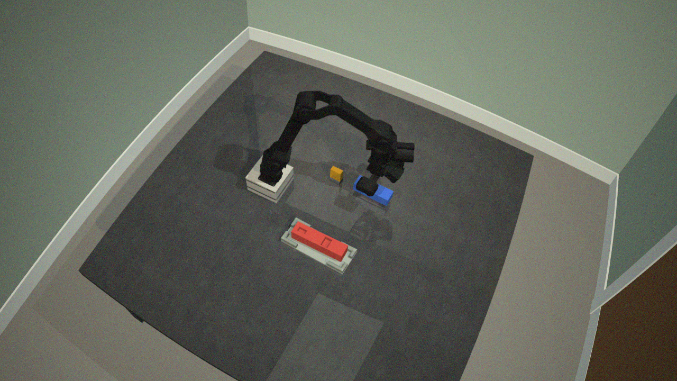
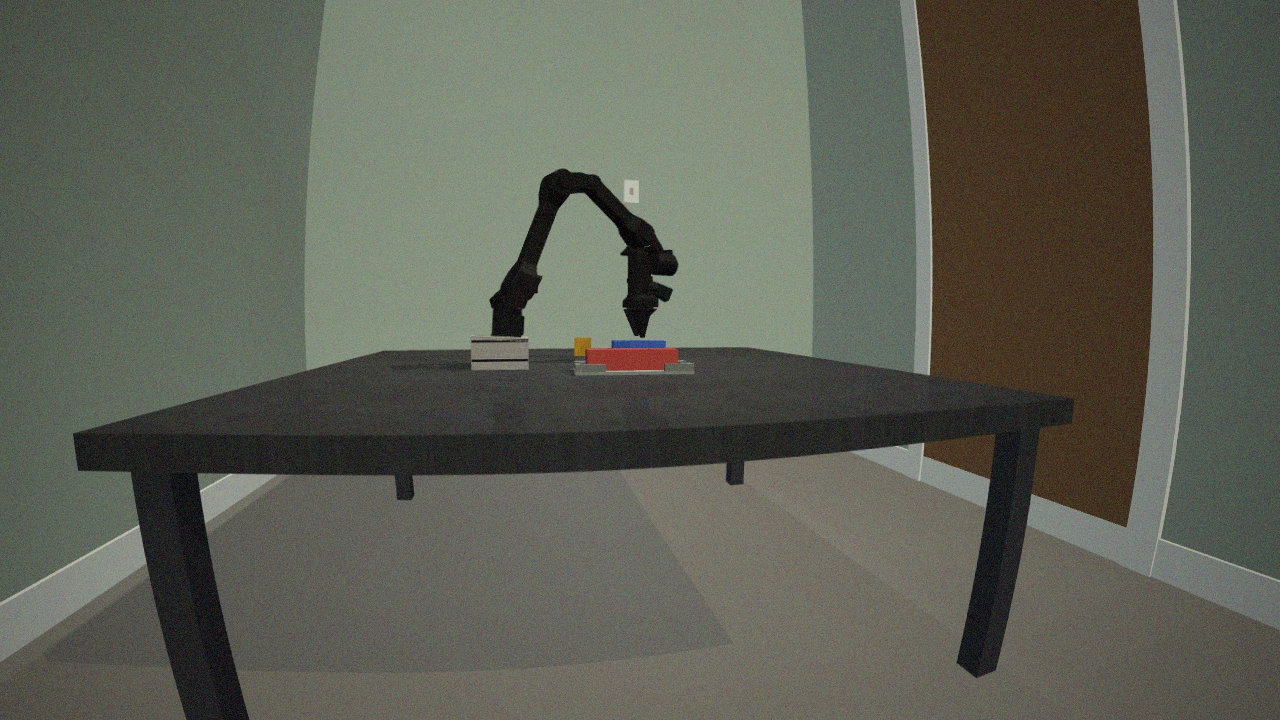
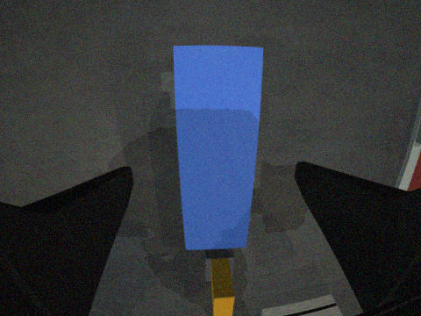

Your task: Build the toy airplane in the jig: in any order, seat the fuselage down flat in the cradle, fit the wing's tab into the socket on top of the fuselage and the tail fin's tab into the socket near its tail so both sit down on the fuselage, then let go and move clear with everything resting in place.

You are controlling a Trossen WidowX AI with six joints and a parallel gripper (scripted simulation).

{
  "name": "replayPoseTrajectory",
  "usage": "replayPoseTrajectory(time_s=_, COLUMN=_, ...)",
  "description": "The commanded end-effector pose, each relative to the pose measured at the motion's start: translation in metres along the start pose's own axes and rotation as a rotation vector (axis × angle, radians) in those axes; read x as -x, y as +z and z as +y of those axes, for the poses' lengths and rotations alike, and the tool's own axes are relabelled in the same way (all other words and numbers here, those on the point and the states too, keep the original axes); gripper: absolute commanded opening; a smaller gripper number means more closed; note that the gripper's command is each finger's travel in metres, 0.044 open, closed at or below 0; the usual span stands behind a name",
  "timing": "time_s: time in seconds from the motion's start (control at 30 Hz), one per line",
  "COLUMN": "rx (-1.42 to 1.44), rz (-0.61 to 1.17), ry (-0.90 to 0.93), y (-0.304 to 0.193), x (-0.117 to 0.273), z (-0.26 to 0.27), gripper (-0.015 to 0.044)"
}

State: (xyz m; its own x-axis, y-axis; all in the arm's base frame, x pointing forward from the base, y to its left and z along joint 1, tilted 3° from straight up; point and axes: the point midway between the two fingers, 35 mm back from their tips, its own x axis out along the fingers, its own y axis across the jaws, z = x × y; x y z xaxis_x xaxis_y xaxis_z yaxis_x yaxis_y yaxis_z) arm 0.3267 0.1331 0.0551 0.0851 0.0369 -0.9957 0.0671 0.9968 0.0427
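The red fuselage (image 1: 314,238) (image 2: 631,359) (image 3: 417,180) lies lengthwise in the pale jig (image 1: 310,251) (image 2: 680,368) (image 3: 411,160), its two top sockets empty. It looks level. The blue wing (image 1: 382,193) (image 2: 638,343) (image 3: 217,154) lies behind the jig; its underside and tab are hidden. The small yellow tail fin (image 1: 336,173) (image 2: 581,345) (image 3: 223,305) stands upright between the wing and the arm's base. My gripper (image 1: 372,183) (image 2: 639,334) (image 3: 216,172) is open and empty, pointing down over the wing. In the wrist view its fingers stand wide on either side of the wing's long sides.
The arm's white base block (image 1: 258,183) (image 2: 499,353) (image 3: 303,308) stands left of the fin and jig. The jig has raised corner guides around the fuselage. The dark table (image 1: 198,265) (image 2: 537,416) carries everything.
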Motion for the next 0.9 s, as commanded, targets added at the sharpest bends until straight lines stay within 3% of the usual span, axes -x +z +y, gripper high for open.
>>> replayPoseTrajectory(time_s=0.0, rx=-0.004, rz=0.006, ry=-0.006, y=-0.002, x=-0.010, z=-0.001, gripper=0.0440)
replayPoseTrajectory(time_s=0.63, rx=-0.004, rz=0.006, ry=-0.006, y=-0.002, x=-0.038, z=-0.002, gripper=0.0440)
replayPoseTrajectory(time_s=0.87, rx=-0.004, rz=0.006, ry=-0.006, y=-0.002, x=-0.038, z=-0.002, gripper=0.0256)
